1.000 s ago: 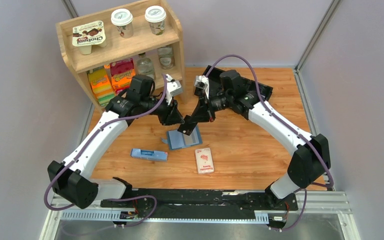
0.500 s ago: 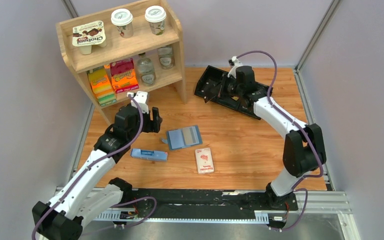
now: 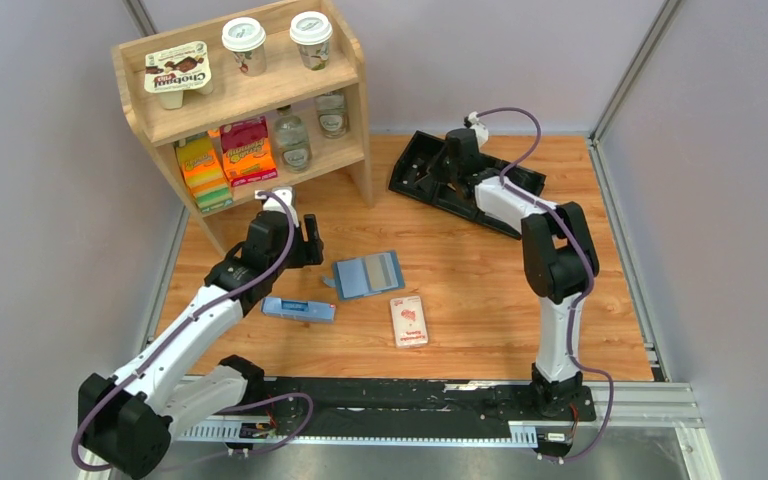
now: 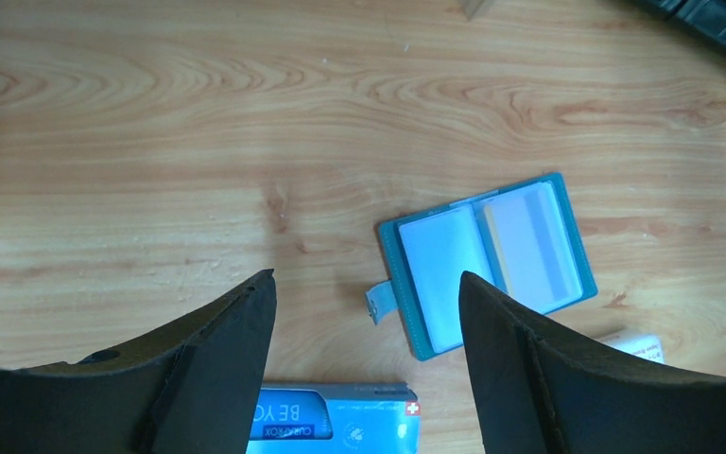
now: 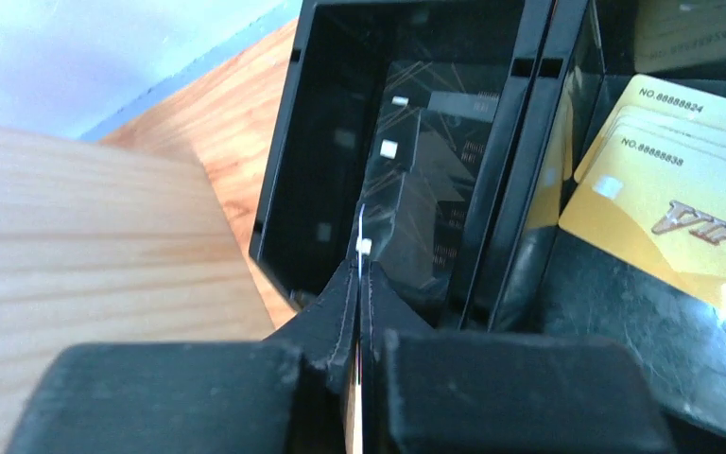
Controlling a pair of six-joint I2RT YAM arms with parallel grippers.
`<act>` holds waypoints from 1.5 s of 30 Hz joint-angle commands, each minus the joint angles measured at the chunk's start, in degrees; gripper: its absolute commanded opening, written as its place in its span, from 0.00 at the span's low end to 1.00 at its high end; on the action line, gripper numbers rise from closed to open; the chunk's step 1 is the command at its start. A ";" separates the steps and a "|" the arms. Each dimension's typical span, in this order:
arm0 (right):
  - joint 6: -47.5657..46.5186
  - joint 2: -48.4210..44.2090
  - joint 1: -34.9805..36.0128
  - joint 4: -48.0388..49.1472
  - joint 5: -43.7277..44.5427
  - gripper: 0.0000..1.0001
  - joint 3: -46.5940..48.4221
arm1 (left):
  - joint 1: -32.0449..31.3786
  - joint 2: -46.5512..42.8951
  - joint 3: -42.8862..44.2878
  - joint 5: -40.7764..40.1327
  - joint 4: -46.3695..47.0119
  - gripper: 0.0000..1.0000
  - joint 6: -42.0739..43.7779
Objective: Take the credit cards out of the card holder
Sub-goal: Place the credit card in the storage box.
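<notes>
The left claw (image 4: 367, 279) hangs wide above the table (image 4: 198, 113), with the open card holder (image 4: 440, 274) lying flat at lower right, a tan credit card (image 4: 529, 241) in one panel, while the right claw (image 5: 359, 279) pinches a thin credit card (image 5: 360, 222) edge-on over the black tray (image 5: 288, 142).

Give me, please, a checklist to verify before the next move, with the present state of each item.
1. Left fingers open: ok.
2. Card holder lies open and flat: ok.
3. Tan card visible in its right panel: ok.
4. Way from left fingers to holder free: ok.
5. Right fingers shut on a thin card over the black tray: ok.
6. That card released into the tray: not ok.
</notes>
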 commanded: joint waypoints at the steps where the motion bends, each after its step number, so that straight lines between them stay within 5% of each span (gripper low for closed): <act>1: 4.38 4.04 0.32 4.19 6.30 0.00 6.51 | 0.09 1.90 1.40 -0.01 -1.37 0.78 -3.20; 13: 5.00 14.33 2.08 -2.84 7.18 0.08 18.65 | 0.18 8.67 3.51 9.22 -1.02 0.78 -3.72; 20: 0.96 12.32 3.13 -4.16 10.52 0.30 17.52 | 0.09 8.32 3.42 10.54 -1.72 0.78 -4.34; 31: -9.06 -7.27 4.80 -4.34 13.26 0.57 1.97 | 0.09 11.13 6.14 11.77 -4.18 0.78 -3.55; 45: -10.92 -23.98 16.74 -10.40 -4.06 0.54 -20.00 | 0.09 25.27 11.86 18.62 -4.54 0.75 -5.31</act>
